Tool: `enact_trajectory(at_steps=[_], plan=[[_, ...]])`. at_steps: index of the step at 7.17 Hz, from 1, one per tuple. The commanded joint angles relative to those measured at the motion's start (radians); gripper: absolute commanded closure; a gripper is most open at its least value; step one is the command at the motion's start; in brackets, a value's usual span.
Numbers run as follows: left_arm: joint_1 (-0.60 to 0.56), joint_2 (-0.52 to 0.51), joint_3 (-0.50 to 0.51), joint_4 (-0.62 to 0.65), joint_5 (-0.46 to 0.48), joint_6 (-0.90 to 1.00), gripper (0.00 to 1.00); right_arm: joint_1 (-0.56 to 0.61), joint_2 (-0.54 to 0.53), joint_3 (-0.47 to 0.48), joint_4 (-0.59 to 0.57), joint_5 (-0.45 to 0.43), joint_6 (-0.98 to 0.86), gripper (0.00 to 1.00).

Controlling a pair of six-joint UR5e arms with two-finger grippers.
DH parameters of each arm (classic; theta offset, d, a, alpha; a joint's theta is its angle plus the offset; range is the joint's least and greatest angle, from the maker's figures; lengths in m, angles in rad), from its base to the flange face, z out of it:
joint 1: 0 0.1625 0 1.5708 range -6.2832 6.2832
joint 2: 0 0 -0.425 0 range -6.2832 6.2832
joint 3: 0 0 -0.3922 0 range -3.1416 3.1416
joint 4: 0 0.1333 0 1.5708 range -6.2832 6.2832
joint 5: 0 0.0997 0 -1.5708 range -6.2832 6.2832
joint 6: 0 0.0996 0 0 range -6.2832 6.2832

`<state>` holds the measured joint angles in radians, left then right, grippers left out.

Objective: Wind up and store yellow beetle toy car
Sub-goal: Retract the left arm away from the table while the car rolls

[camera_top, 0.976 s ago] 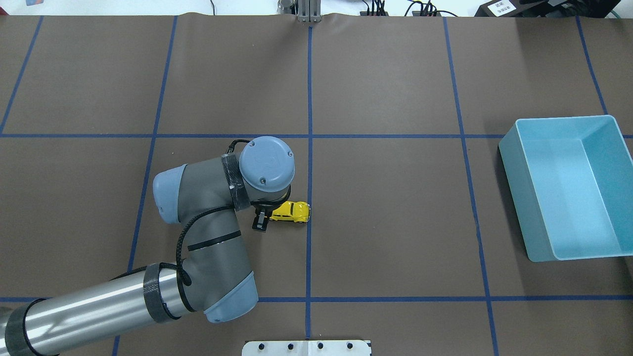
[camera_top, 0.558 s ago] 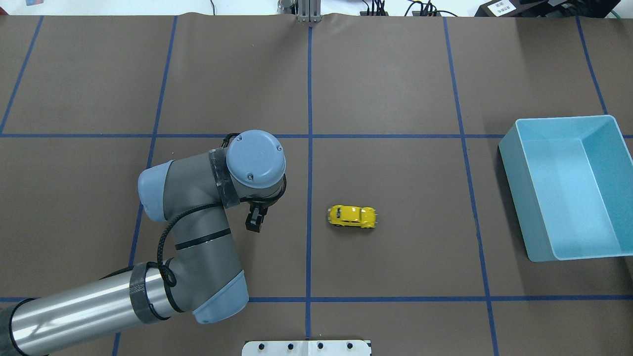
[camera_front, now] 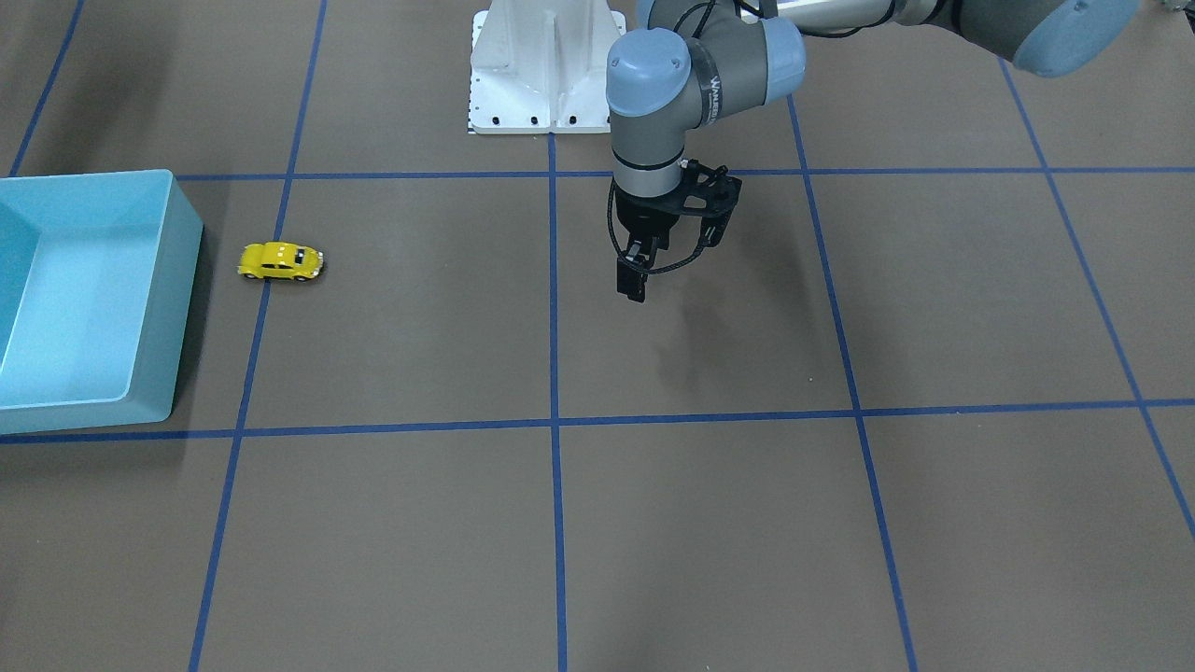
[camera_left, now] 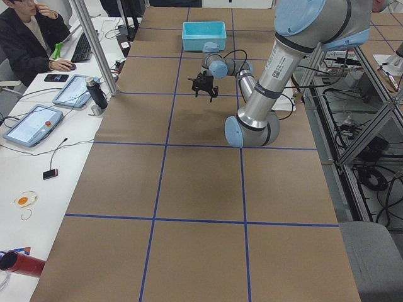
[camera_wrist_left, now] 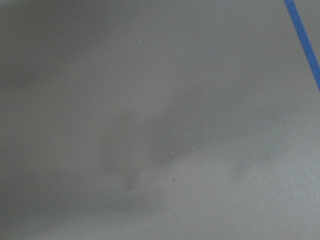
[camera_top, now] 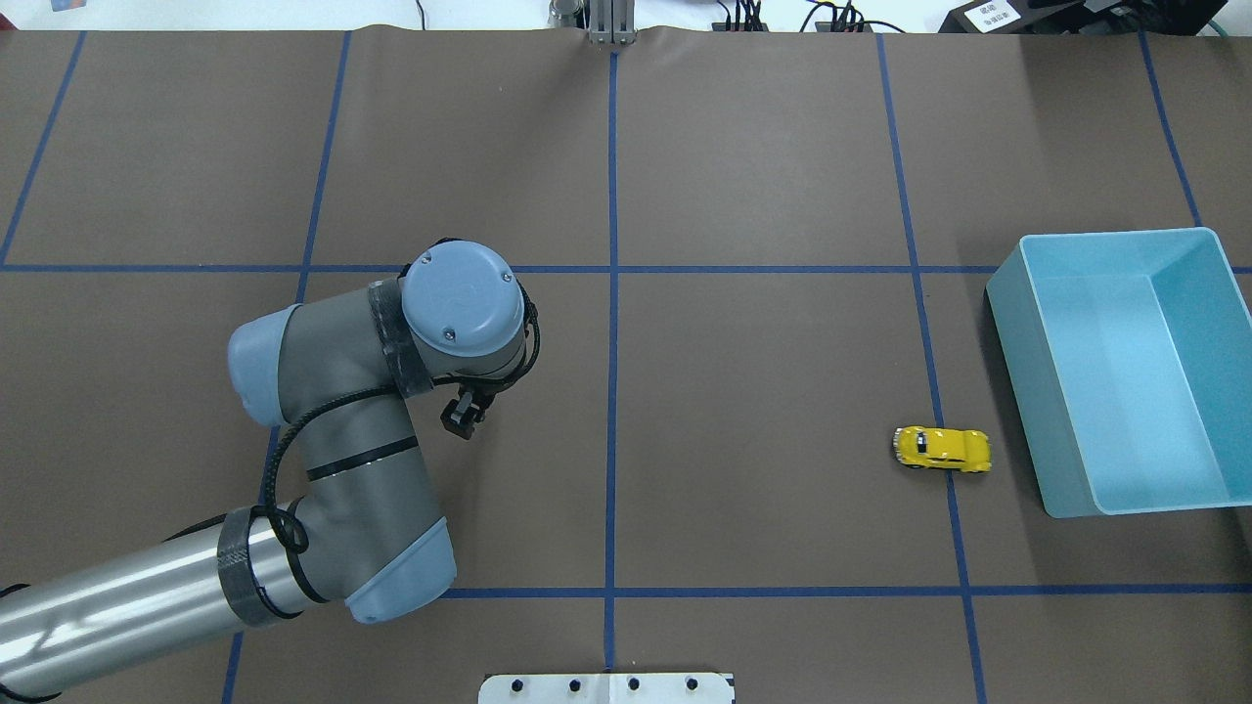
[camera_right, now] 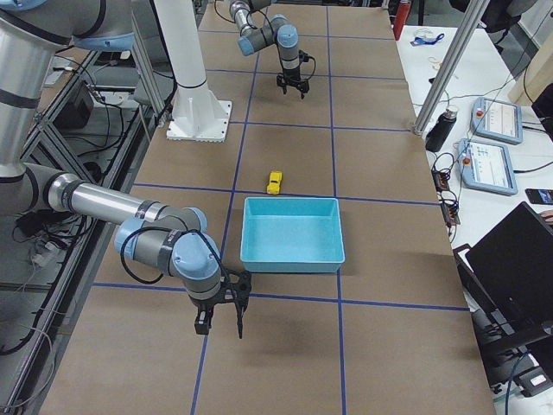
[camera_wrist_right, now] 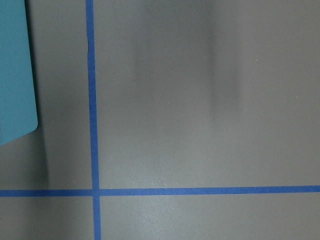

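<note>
**Item 1, yellow beetle toy car** (camera_top: 941, 449): glossy rounded shell, dark windows. It stands on its wheels across a blue tape line (camera_top: 612, 196). It is outside the bin (camera_top: 1017, 391), just beside the long wall but not touching it. You get it in the overhead, front-facing and right-side views; neither wrist camera catches it.

**Item 2, bin:** light blue, smooth plastic, rectangular with rounded corners.

**Item 3, left claw** (camera_top: 464, 413): black fingers standing apart, gripping nothing. It hangs above the worktop (camera_top: 763, 391), well apart from the car.

**Item 4, right claw** (camera_right: 220, 318): only the right-side view shows it, near a corner of the bin, and it is wide open. Its wrist camera gives you a bin corner and crossed tape.

**Item 5, worktop:** matte brown sheet taped in a blue grid.
</note>
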<state>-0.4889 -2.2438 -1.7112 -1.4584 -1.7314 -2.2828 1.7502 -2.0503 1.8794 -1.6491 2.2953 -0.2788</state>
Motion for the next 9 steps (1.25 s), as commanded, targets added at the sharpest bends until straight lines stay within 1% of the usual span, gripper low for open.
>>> enact_trajectory(at_steps=[1,3,4,6,7,9], plan=[[-0.042,0.051,-0.034,-0.040,-0.005,0.208,0.00,0.000,0.009,-0.002,0.000,0.003,0.004,0.00],[-0.088,0.065,-0.047,-0.043,-0.017,0.369,0.00,0.000,0.039,-0.002,-0.005,0.003,0.025,0.00],[-0.114,0.100,-0.073,-0.043,-0.045,0.472,0.00,0.000,0.064,-0.002,-0.011,0.009,0.062,0.00],[-0.149,0.142,-0.093,-0.045,-0.054,0.618,0.00,-0.003,0.120,-0.002,-0.014,0.059,0.175,0.00],[-0.171,0.168,-0.093,-0.049,-0.054,0.708,0.00,-0.020,0.146,-0.003,-0.015,0.064,0.241,0.00],[-0.238,0.205,-0.090,-0.069,-0.062,0.868,0.00,-0.093,0.206,0.001,-0.014,0.091,0.408,0.00]])
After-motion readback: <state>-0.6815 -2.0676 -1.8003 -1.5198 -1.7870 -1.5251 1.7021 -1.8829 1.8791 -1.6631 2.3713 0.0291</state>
